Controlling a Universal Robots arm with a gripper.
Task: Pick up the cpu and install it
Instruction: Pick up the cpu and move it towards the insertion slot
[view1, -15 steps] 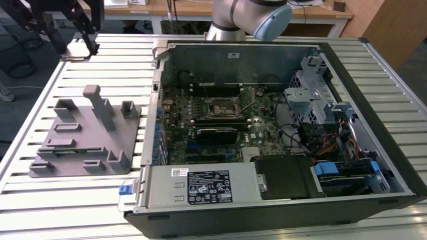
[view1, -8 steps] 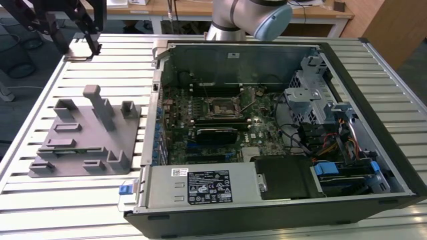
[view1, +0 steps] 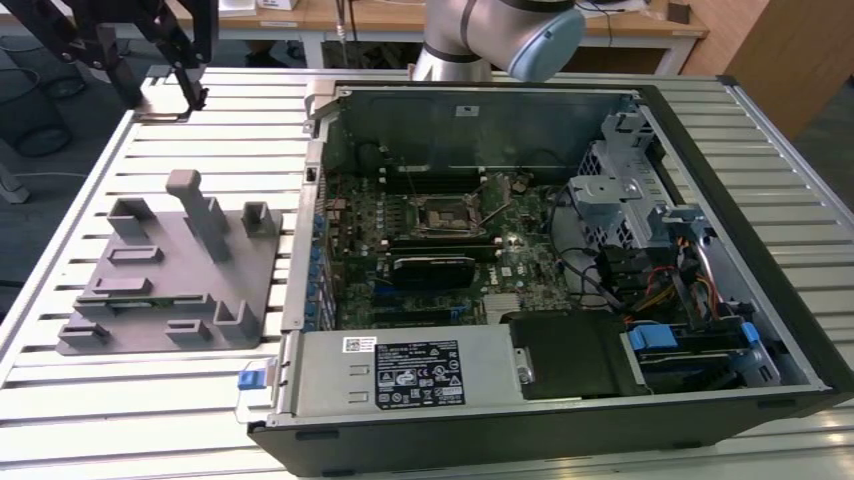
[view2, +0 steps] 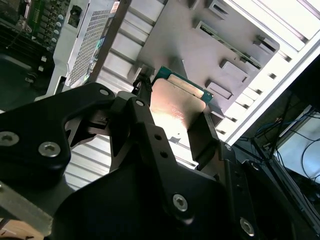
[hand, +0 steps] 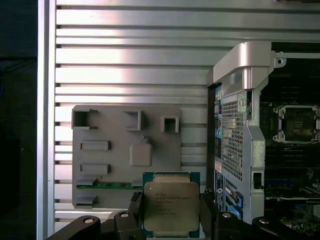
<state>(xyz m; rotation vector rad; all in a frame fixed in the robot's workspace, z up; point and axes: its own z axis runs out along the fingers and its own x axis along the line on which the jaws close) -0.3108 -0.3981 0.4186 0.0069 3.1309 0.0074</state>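
Open air surrounds the end effector (hand: 171, 202) and its cpu (hand: 171, 210); the case's wall (hand: 240, 125) and fixture posts (view1: 203, 215) rise near, the socket (view1: 437, 213) open from above.

Far past my slatted aluminium table (view1: 147, 405) stand wooden desks (view1: 641, 24); blue-grey floor (view1: 38, 235) lies at the exterior view's left.

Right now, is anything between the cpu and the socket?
The cpu sits in the jaws above the fixture, outside the case. Its wall stands between the cpu and the socket, which looks uncovered.
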